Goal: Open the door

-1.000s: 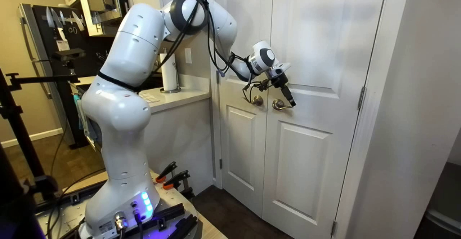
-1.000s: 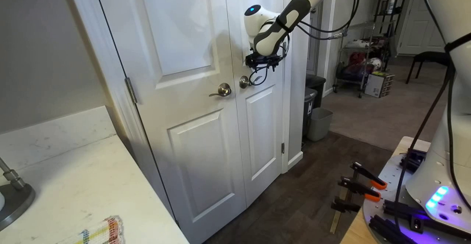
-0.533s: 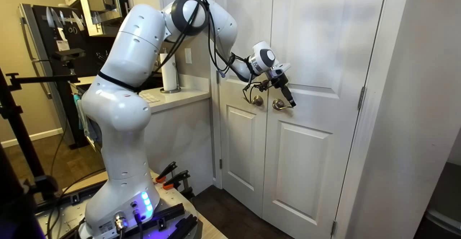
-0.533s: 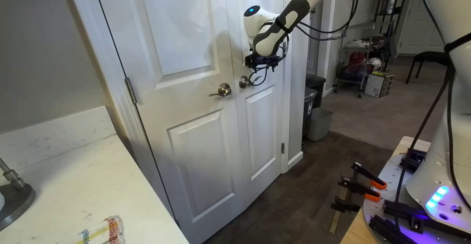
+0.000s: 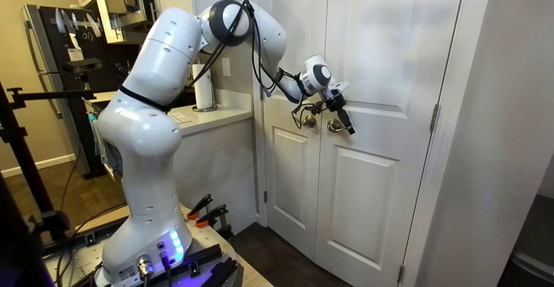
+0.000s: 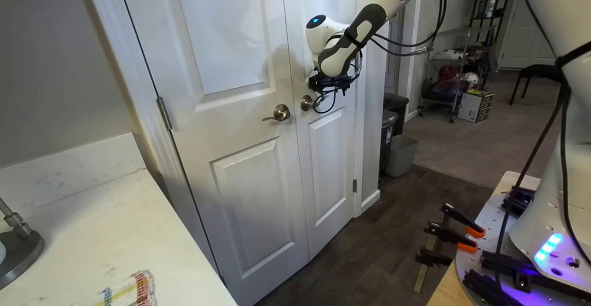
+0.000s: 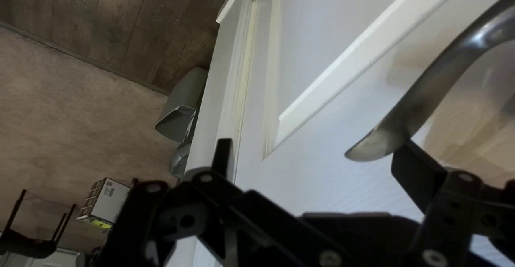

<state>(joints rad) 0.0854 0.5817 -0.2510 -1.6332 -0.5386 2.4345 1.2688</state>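
Since the lever handle (image 7: 424,90) presumably frees the door (image 5: 389,135), turning it cleanly looks like the step in hand. The door carries that handle near its meeting edge and stands closed. By the handle's free tip, the gripper (image 7: 318,156) gapes wide and grips nothing: one finger (image 7: 416,176) seems to touch the handle, though which side it bears on I cannot tell; the other finger (image 7: 223,154) stands well apart from it. Pressing close to the tip, in an arc about the pivot, should lessen slipping; pull only once it is fully down. A hinge (image 5: 434,117) across the leaf from the handle suggests a swing toward the arm (image 5: 269,29), which must then yield. Just beside the handle, a twin handle (image 5: 309,120) and a cable loop (image 6: 325,112) could snag; well below it, clamps (image 6: 449,233) stick out, perhaps into the swing.
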